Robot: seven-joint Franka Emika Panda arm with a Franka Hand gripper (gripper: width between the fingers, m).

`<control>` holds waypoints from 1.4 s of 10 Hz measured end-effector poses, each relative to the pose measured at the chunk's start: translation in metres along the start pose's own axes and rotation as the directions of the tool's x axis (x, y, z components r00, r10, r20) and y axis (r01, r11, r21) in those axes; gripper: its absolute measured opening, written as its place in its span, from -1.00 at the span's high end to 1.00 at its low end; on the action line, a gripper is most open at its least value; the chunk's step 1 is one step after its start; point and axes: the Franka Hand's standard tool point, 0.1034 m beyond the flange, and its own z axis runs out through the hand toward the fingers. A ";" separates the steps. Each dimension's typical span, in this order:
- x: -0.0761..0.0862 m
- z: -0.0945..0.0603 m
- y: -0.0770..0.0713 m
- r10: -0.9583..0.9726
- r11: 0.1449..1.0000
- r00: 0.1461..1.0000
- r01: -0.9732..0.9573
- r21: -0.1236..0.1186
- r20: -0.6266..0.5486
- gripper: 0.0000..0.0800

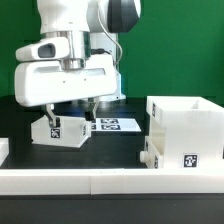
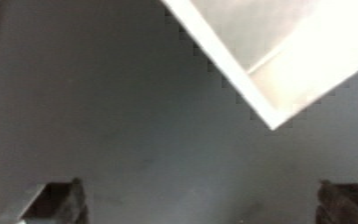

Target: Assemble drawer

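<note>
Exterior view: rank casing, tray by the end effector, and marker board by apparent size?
1. casing: largest, though also nearest the camera.
2. tray.
3. marker board: smallest, lying flat and farther back.

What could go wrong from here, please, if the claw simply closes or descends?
1. The open claw has only bare table between its fingers. The white corner lies outside them, so closing likely grabs nothing.
2. The claw hangs close by the small tray; descending might knock it askew.
</note>
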 end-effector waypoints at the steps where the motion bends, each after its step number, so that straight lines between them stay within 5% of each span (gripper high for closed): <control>1: 0.001 0.001 0.000 0.058 0.998 0.998 -0.058 0.003 -0.003 -0.62; 7: 0.002 0.002 -0.004 0.419 0.908 0.908 -0.419 0.023 -0.005 -0.62; 10: -0.014 -0.001 -0.020 0.663 0.748 0.748 -0.663 0.021 0.022 -0.62; 14: -0.042 0.009 -0.038 0.691 0.723 0.722 -0.691 0.005 0.034 -0.62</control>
